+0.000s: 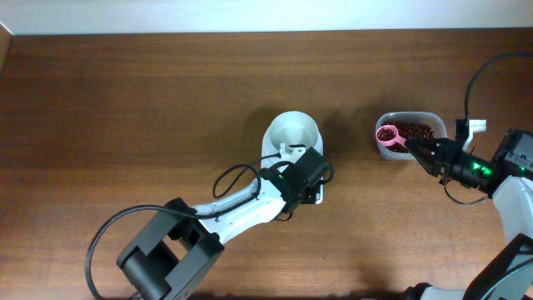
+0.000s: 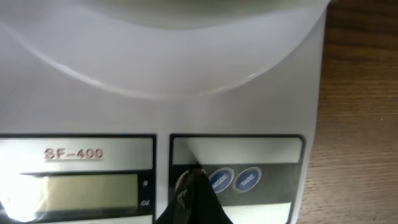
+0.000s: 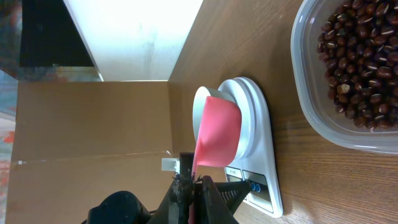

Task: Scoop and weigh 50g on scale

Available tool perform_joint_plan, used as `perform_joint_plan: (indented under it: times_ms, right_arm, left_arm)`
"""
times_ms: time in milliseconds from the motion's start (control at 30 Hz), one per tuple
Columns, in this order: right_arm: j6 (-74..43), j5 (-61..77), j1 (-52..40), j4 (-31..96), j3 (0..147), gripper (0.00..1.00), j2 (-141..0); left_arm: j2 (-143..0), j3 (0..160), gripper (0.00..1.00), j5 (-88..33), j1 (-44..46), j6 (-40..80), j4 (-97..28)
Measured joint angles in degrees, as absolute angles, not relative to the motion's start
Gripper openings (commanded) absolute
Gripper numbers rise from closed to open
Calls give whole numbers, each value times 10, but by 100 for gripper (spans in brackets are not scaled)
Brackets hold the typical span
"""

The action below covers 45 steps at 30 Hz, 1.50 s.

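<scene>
Left hand (image 2: pixel 194 186), shut empty, presses the scale (image 2: pixel 249 106) button, probably switching the scale on or off; your right hand (image 1: pixel 416 150) clamps the loaded spoon (image 1: pixel 388 135), with the bowl (image 1: pixel 291 132) to its left next.

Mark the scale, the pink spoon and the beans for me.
scale (image 1: pixel 291 133), overhead view, inside of its white bowl.
pink spoon (image 3: pixel 217 134), right wrist view, underside of its scoop.
beans (image 3: pixel 364 62), right wrist view, middle of the heap.

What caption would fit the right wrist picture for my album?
Jaws pinch a pink spoon, the scale beyond it, a tub of red-brown beans beside.
</scene>
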<state>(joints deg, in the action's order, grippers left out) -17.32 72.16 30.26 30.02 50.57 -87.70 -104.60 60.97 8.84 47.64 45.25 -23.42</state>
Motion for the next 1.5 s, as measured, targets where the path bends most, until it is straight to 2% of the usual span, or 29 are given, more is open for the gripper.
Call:
perform_joint_plan:
  times_ms: [400,467,500,533,567,700,767,867,900,967,1067,1267,1333,1500]
  right_arm:
    - [-173,721,303,300,506,4,-877]
    - [-173,720,303,300,506,4,-877]
    - [-173,720,303,300,506,4,-877]
    - [-173,719,303,300,506,4,-877]
    - [-173,719,303,300,506,4,-877]
    - [-173,719,303,300,506,4,-877]
    - [-173,718,303,300,506,4,-877]
    - [-173,713,298,300,506,4,-877]
    - [-173,714,294,300,506,4,-877]
    - [-173,713,290,301,506,4,-877]
    - [-173,713,290,305,506,4,-877]
    - [-173,714,289,312,506,4,-877]
    - [-173,713,289,313,506,4,-877]
    - [-173,713,289,315,506,4,-877]
  left_arm:
    - [-1048,616,0,88,477,450,-244]
    - [-1017,621,22,82,477,435,-310]
    - [-982,622,47,79,477,429,-345]
    - [-920,622,80,79,477,420,-370]
    - [-890,625,100,79,477,403,-376]
    - [-784,626,99,119,478,308,-440]
    - [-766,629,99,196,478,295,-550]
    - [-764,629,99,212,469,224,-551]
    - [-761,629,99,185,442,171,-549]
    - [-730,629,99,53,350,40,-540]
    - [-685,629,99,-75,263,-82,-561]
    - [-606,658,99,-116,244,-201,-594]
    - [-605,672,99,-120,213,-234,-617]
    - [-605,675,99,-120,174,-254,-638]
